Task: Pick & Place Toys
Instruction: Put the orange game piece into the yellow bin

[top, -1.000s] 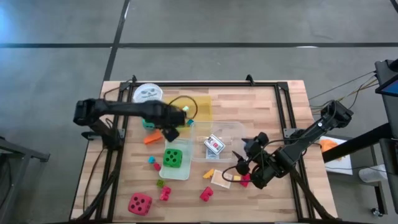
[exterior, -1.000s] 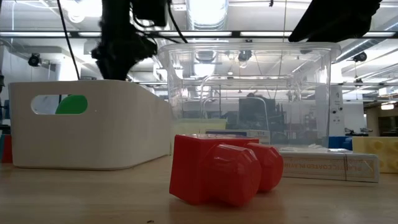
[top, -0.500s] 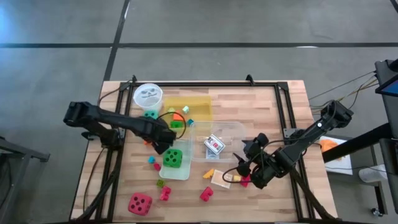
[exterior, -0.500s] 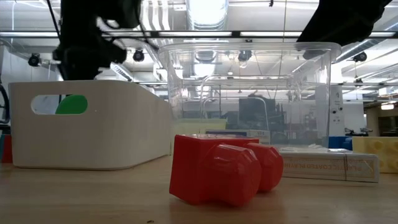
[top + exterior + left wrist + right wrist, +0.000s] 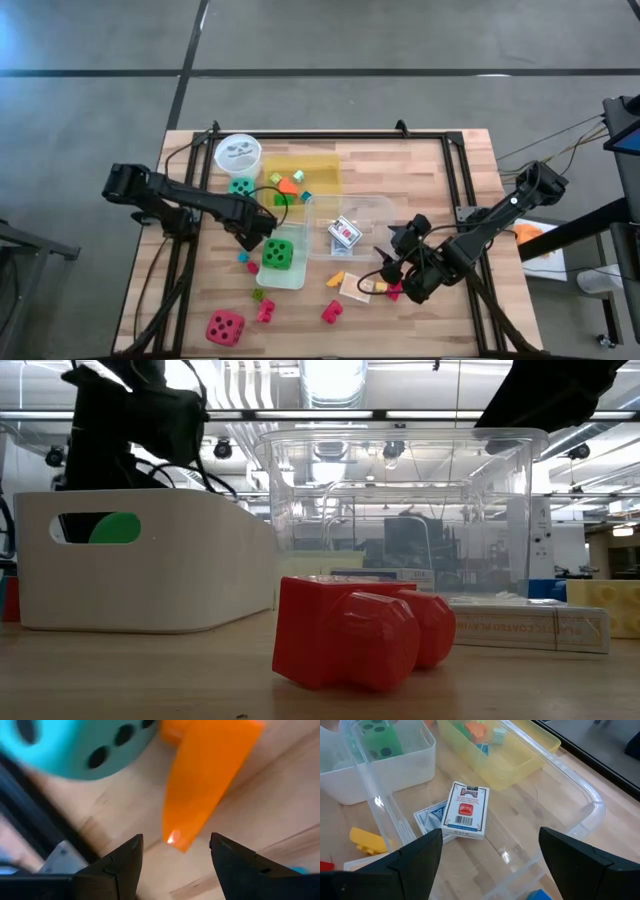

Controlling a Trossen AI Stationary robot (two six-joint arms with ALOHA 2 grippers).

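High view: left hand (image 5: pixel 252 232) low over the bench (image 5: pixel 420 165), between the yellow tray (image 5: pixel 325 165) and the white bin (image 5: pixel 296 277) with the green die (image 5: pixel 278 254); arm stretched in from the left edge, forearm nearly flat. Orange wedge hidden here under the hand. Teal die (image 5: pixel 241 185) just beside the arm, white cup (image 5: pixel 238 152) beyond it. Right hand (image 5: pixel 397 275) parked near the front right, close to a yellow block (image 5: pixel 335 279) and a red block (image 5: pixel 331 312); card pack (image 5: pixel 344 233) in the clear box (image 5: pixel 380 208). Red die (image 5: pixel 225 327) at the front left.

Low view: red block (image 5: pixel 355 632) in the foreground, white bin (image 5: pixel 150 565) left, clear box (image 5: pixel 400 510) behind; left arm a dark mass above the bin, fingers not visible.

Left wrist view: fingers (image 5: pixel 112 865) part open, nothing between them, hovering over the narrow end of the orange wedge (image 5: pixel 202 782), which lies flat on the wood, touching or nearly touching the teal die (image 5: pixel 75 745). Probably light, rigid, glossy plastic: likely slippery, tapered, so apt to squirt out if pinched on the sloped faces. Best taken across the two parallel flat sides, near the middle.

Right wrist view: fingers (image 5: pixel 395 865) spread, empty, above the clear box (image 5: pixel 580 810); card pack (image 5: pixel 466 810) lying on another pack; yellow tray (image 5: pixel 520 750) with small blocks beyond.
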